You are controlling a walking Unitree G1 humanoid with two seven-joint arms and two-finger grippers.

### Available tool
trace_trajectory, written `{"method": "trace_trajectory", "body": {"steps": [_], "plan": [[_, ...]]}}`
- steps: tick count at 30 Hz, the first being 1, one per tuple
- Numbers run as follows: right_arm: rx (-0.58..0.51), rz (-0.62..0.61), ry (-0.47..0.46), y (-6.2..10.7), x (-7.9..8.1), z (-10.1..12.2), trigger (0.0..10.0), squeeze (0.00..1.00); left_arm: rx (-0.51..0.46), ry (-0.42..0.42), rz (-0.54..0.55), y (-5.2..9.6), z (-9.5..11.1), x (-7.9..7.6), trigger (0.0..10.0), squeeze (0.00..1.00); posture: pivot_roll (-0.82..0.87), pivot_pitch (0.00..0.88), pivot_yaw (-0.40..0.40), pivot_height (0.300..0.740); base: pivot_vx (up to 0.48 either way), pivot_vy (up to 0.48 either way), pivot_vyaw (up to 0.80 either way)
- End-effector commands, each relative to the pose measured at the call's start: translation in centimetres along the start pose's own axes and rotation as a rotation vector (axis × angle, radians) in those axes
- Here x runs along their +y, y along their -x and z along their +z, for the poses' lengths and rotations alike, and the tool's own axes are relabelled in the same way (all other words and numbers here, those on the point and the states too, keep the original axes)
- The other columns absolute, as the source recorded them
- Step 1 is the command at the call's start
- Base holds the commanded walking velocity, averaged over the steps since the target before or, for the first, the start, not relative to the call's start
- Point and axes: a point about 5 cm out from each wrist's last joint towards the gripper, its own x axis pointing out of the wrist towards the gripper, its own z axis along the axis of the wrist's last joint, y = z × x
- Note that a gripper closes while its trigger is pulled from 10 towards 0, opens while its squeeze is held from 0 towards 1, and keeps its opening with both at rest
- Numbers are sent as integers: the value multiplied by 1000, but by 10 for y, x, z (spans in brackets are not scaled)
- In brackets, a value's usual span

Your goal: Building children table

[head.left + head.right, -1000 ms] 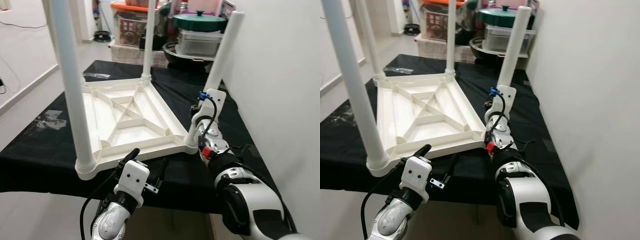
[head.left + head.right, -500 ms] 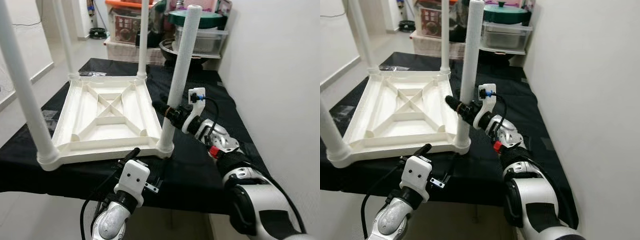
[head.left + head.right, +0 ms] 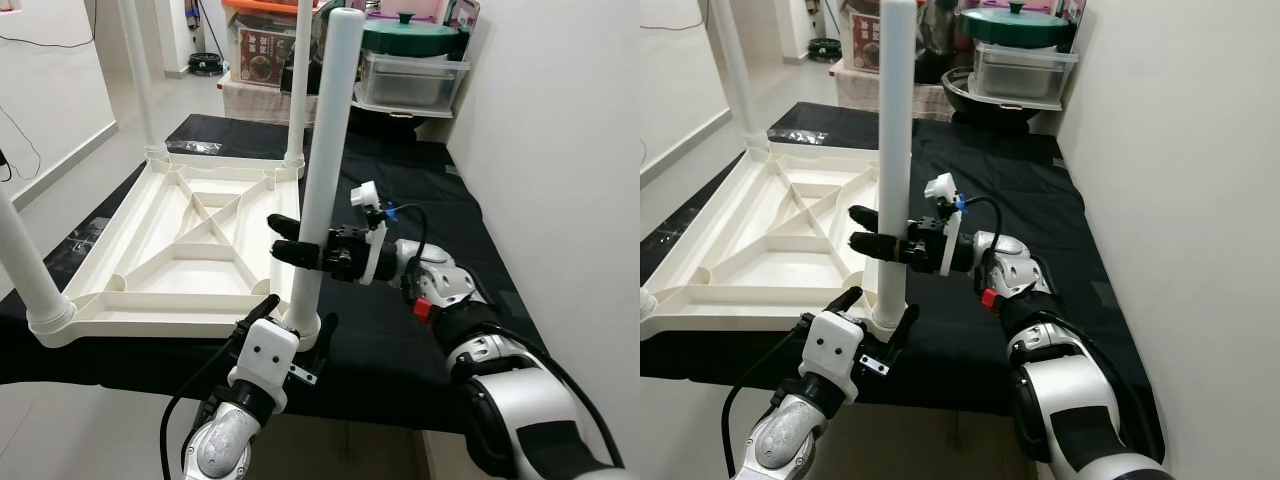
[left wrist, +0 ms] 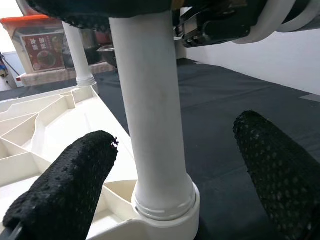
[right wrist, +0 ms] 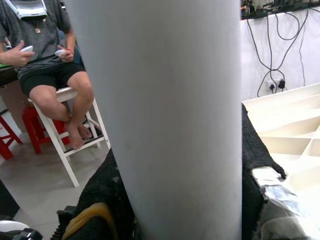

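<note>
A white table (image 3: 180, 250) lies upside down on a black cloth (image 3: 420, 200), its legs pointing up, and the right gripper (image 3: 290, 250) is clamped around the near-right leg (image 3: 325, 160) about a third of the way up, reaching in from 3 o'clock. The left gripper (image 3: 295, 325) sits at 6 o'clock of that leg's socket, its fingers (image 4: 65, 185) spread wide on either side of the leg's base without touching it. In the right wrist view a person (image 5: 45, 55) sits on a white stool (image 5: 75, 135) beyond the leg.
</note>
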Motion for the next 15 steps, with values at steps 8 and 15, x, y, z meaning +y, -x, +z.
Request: {"method": "trace_trajectory", "body": {"steps": [8,15], "plan": [[-1,-432,13,9,-24,-3,0,0,21,3,-6,0,-4,-2,10000,0,83,30,-121,740,0,0,0],[-16,-1545,-32,81,-57,-17,0,0,24,-2,-9,0,-5,-2,10000,0,85,27,-125,740,0,0,0]]}}
